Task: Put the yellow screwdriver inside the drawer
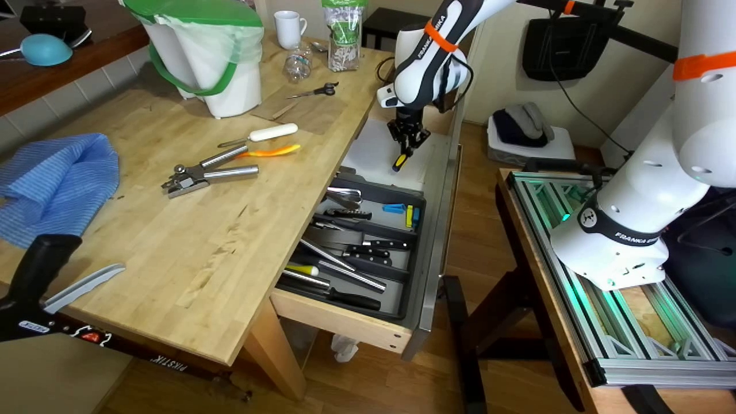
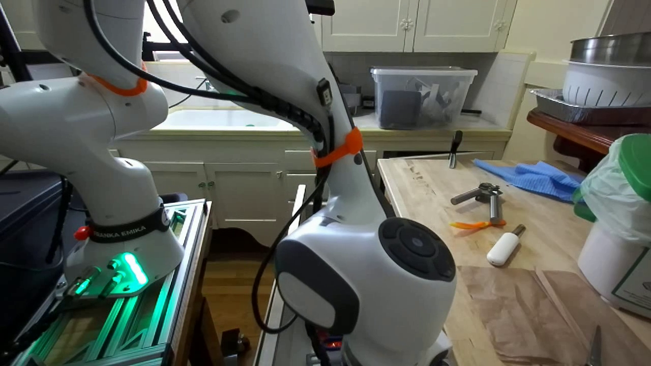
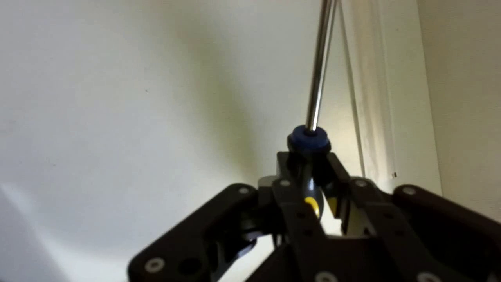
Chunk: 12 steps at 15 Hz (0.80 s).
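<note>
The yellow screwdriver shows its yellow-and-dark handle in an exterior view. In the wrist view the screwdriver shows a blue collar and a thin metal shaft pointing away from the jaws. My gripper is shut on the handle, with a fingertip on each side in the wrist view. The drawer is pulled open, and the gripper is at its far part, over the pale floor. I cannot tell if the screwdriver touches the floor. In the remaining exterior view the gripper and screwdriver are out of frame.
A black divided tray with knives, tools and coloured clips fills the drawer's near part. The worktop edge runs beside the drawer. Grey pliers, an orange-handled tool and scissors lie on the worktop. A metal rail bounds the drawer's outer side.
</note>
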{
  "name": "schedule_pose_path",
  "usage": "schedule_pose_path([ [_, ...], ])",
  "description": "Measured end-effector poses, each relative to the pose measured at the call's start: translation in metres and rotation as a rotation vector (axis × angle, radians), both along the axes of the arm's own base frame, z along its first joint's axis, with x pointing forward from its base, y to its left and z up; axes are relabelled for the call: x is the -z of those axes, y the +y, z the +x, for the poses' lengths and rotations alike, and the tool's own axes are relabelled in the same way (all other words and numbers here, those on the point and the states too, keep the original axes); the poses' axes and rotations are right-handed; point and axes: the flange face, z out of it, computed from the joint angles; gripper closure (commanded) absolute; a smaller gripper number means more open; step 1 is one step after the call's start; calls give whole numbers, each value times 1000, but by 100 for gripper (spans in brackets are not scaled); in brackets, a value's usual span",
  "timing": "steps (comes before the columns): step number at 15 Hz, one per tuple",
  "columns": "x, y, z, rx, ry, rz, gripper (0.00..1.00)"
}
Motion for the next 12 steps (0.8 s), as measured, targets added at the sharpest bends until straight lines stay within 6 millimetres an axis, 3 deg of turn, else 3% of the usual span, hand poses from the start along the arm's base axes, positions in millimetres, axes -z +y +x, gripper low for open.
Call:
schedule_pose_path([
  [2,9,-2,3,-4,8,1,78],
  [3,11,-3,4,-4,9,1,94],
  [8,10,-9,5,-9,2,-18,94],
  [12,17,3,22,-51,-58,-48,94],
])
